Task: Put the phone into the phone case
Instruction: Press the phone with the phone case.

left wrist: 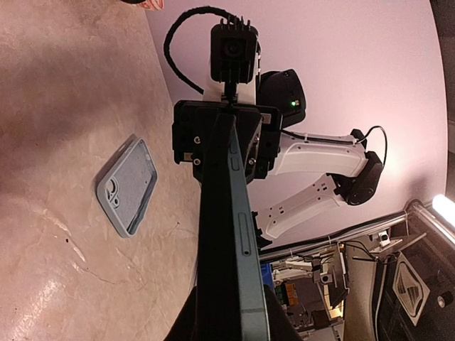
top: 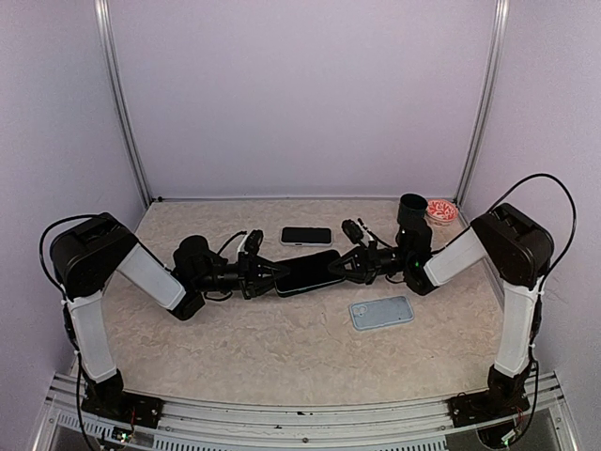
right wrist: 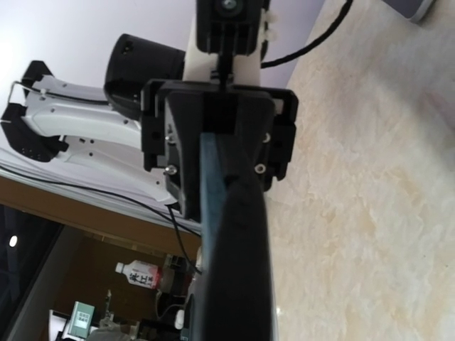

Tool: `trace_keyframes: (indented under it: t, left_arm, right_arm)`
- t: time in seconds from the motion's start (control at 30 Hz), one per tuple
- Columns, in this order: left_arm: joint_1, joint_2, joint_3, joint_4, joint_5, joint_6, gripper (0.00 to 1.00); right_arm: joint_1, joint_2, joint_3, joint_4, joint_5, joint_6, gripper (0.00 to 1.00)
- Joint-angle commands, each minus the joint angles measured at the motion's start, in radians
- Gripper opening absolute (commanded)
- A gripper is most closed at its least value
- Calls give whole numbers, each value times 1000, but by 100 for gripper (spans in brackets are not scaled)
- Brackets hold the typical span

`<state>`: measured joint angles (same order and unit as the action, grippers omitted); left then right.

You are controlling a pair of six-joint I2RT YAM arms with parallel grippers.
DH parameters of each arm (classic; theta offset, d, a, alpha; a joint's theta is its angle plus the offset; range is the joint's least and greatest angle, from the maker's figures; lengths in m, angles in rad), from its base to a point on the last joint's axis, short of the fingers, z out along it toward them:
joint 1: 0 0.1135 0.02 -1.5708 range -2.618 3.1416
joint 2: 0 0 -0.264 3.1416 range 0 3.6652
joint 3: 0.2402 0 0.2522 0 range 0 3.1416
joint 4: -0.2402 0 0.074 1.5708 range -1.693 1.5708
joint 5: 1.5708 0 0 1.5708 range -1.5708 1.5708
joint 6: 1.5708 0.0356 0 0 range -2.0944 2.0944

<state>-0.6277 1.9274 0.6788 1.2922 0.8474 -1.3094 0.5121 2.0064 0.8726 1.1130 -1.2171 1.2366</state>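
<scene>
A dark phone [top: 308, 271] with a blue-grey edge hangs above the table, held level between both grippers. My left gripper [top: 274, 273] is shut on its left end and my right gripper [top: 344, 266] is shut on its right end. In the left wrist view the phone [left wrist: 231, 213] runs edge-on from my left gripper [left wrist: 231, 316] to the right gripper's black body [left wrist: 222, 138]. In the right wrist view the phone [right wrist: 229, 249] runs edge-on from my right gripper [right wrist: 231, 316]. The pale blue-grey phone case [top: 381, 313] lies open side up on the table, to the front right of the phone; it also shows in the left wrist view [left wrist: 128, 186].
A second dark phone [top: 306, 236] lies flat on the table just behind the held one. A black cup [top: 411, 209] and a red-and-white bowl [top: 441, 210] stand at the back right. Lilac walls close in the table on three sides.
</scene>
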Motion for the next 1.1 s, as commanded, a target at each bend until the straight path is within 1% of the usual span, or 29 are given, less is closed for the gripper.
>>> trace_keyframes:
  t: [0.0,0.07,0.13,0.23,0.37,0.43,0.5,0.6,0.8,1.03,1.07]
  left_arm:
    - [-29,-38,23,72,35,1,9]
    - [-29,-39,29,42,29,15,4]
    - [-29,-41,38,1,24,36,0]
    - [-30,-49,51,-86,14,82,0]
    - [-30,-71,79,-242,-1,166,0]
    - [-30,-91,97,-335,-14,226,0]
    - [-30,-110,110,-391,-15,271,0]
    - [-27,-122,115,-423,0,298,0]
    - [-6,-137,105,-442,7,317,0]
    - [13,-142,116,-488,9,345,0]
    - [14,-141,114,-488,10,345,1]
  right_arm:
    - [-4,-55,42,-259,111,-200,4]
    - [-4,-73,53,-351,121,-253,7]
    - [-4,-86,63,-402,126,-290,10]
    - [-3,-100,77,-471,132,-338,17]
    - [2,-112,107,-573,132,-415,30]
    - [5,-108,124,-610,120,-441,34]
    - [5,-103,134,-616,103,-449,35]
    - [5,-96,132,-587,78,-434,34]
    - [6,-84,110,-488,19,-366,20]
    - [6,-84,88,-436,-13,-342,9]
    - [6,-84,86,-421,-18,-332,7]
